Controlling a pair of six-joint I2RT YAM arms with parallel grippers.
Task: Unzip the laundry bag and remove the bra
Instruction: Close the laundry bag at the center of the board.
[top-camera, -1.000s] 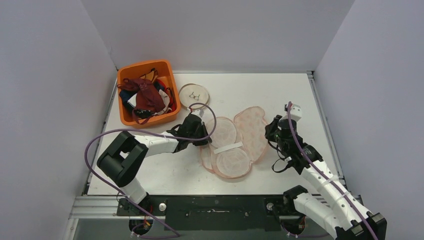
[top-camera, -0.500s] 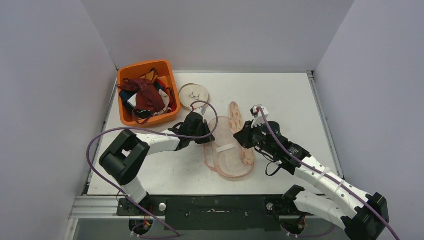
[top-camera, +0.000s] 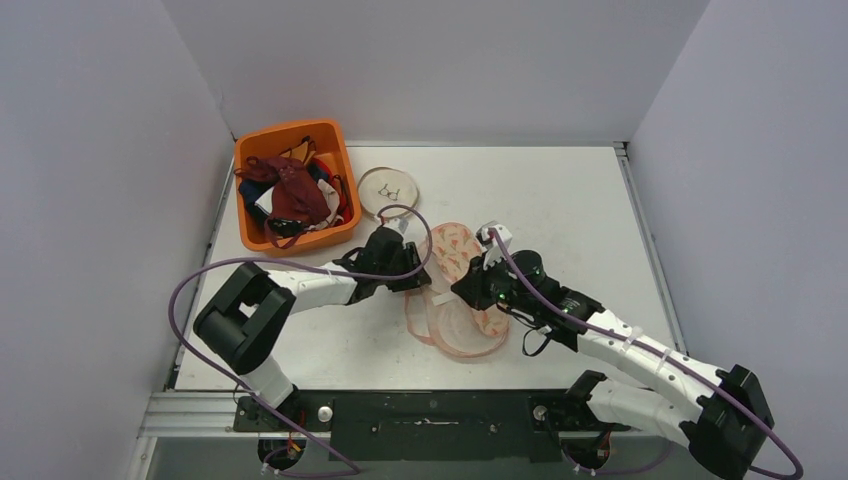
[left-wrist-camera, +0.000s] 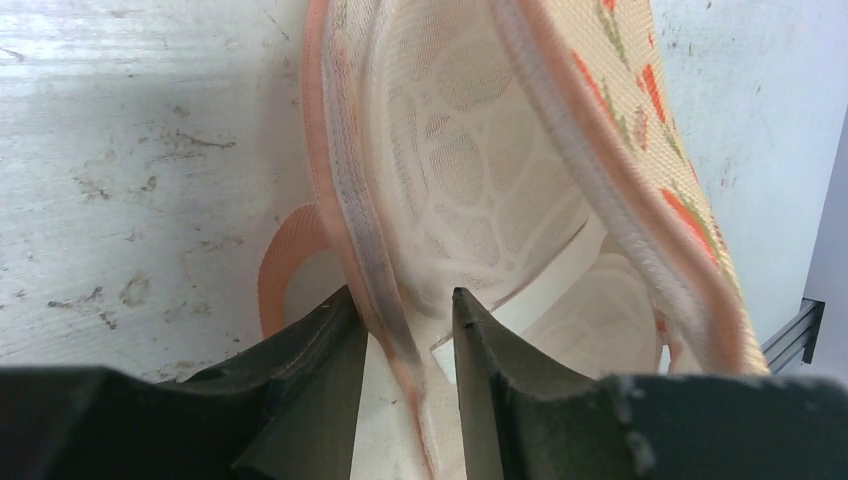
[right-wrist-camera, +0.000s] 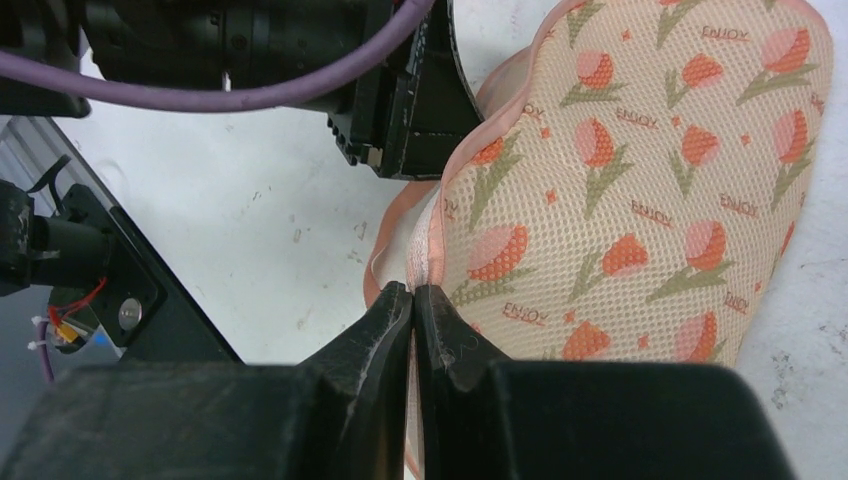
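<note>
Roughly near-to-far lies the laundry bag (top-camera: 462, 332), flap tipped up; right gripper (right-wrist-camera: 412, 292) clamped on flap edge, left gripper (left-wrist-camera: 402, 300) parted around rim.

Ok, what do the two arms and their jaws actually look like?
Both match: the left arm and right arm have white link shells with black joint housings, and a purple cable loops loosely along each. The jaws are matte black, wedge-shaped, with no visible markings.

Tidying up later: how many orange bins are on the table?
1: the orange bin, full of clothes, at the far left corner of the table; no others visible.
</note>
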